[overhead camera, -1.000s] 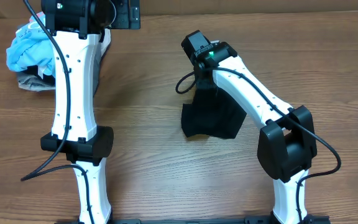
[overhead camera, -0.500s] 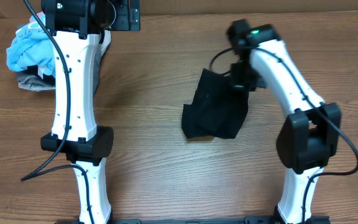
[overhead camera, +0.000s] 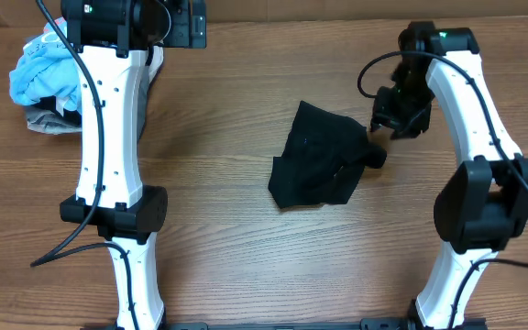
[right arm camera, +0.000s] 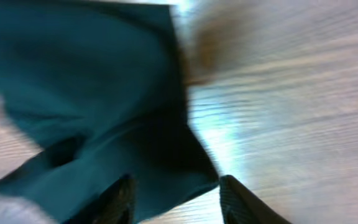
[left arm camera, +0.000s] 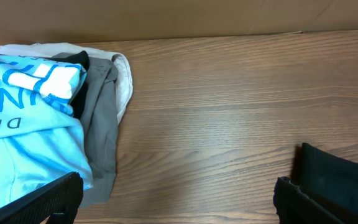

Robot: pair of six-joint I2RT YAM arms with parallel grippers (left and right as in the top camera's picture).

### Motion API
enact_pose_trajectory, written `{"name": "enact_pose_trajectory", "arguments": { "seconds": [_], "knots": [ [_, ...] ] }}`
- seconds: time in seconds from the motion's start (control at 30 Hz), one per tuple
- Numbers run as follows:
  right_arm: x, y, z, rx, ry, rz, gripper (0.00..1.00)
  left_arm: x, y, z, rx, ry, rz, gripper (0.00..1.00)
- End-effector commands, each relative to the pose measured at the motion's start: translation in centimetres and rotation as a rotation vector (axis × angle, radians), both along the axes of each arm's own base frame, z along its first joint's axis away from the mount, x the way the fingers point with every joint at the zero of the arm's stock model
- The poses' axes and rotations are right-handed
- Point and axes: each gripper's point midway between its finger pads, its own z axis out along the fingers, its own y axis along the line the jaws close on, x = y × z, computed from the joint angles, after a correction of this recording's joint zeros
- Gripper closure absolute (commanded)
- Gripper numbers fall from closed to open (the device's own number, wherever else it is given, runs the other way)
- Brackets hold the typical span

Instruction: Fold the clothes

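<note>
Right jaws spread, black garment (overhead camera: pixel 319 170) corner lying below them on worktop (overhead camera: pixel 227 183) so I can fold; left jaws spread, idle.

overhead straight down, right wrist view low and close, left higher and wider, all sharing the table (overhead camera: pixel 218 110)

Clothes (overhead camera: pixel 319 165) black; shirt (overhead camera: pixel 39 69) light blue, printed; garment (left arm camera: pixel 101 124) grey-tan; table (overhead camera: pixel 227 261) brown wood-grain.

**Both arms reach out, fingers parted**

The left arm (overhead camera: pixel 108 137) stretches straight out from its base, left gripper (left arm camera: pixel 178 194) spread wide. The right arm (overhead camera: pixel 480 105) bends inward at the wrist, right gripper (right arm camera: pixel 179 200) angled downward, fingers apart
</note>
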Motion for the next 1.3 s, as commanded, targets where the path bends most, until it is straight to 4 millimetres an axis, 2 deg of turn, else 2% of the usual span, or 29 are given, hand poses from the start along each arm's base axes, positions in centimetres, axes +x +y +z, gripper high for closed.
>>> {"name": "enact_pose_trajectory", "arguments": {
  "seconds": [0.0,0.13,0.27,0.33,0.47,0.73,0.8,0.83,0.87,0.9,1.07,1.27],
  "knots": [
    [-0.6,4.7,6.8,0.11,-0.182,0.127,0.5,0.2,0.4,-0.3,0.024,0.005,-0.003,0.0],
    [-3.1,8.4,6.7,0.1,-0.131,0.209,0.49,0.2,0.4,-0.3,0.024,0.005,-0.003,0.0],
    [-5.8,10.0,4.2,0.02,-0.02,0.179,0.51,0.1,0.4,-0.3,0.024,0.006,-0.002,0.0],
    [-7.6,10.5,2.2,-0.016,0.053,0.158,0.51,0.1,0.4,-0.3,0.024,0.006,-0.003,0.0],
    [-9.0,9.1,-0.5,-0.128,0.12,0.061,0.51,0.1,0.4,-0.4,0.023,0.01,-0.003,0.0],
    [-9.5,8.9,-3.9,-0.135,0.142,0.013,0.51,0.0,0.4,-0.4,0.023,0.011,-0.003,0.0],
    [-9.7,8.8,-4.9,-0.141,0.146,0.005,0.6,0.0,0.4,-0.4,0.024,0.013,-0.003,0.0],
    [-9.8,8.6,-5.3,-0.15,0.147,-0.005,0.79,0.0,0.4,-0.4,0.024,0.014,-0.003,0.0],
    [-9.9,8.3,-5.6,-0.162,0.15,-0.012,0.88,0.0,0.4,-0.4,0.024,0.014,-0.003,0.0],
    [-10.0,8.0,-5.8,-0.173,0.154,-0.021,0.96,0.0,0.4,-0.5,0.024,0.015,-0.004,0.0],
    [-10.3,6.0,-5.2,-0.236,0.157,-0.052,0.96,-0.1,-0.2,-0.7,-0.005,0.025,-0.026,0.0],
    [-10.5,4.1,-4.2,-0.239,0.169,-0.068,0.96,0.0,-0.4,-1.8,-0.005,0.059,-0.031,0.0]
  ]
}}
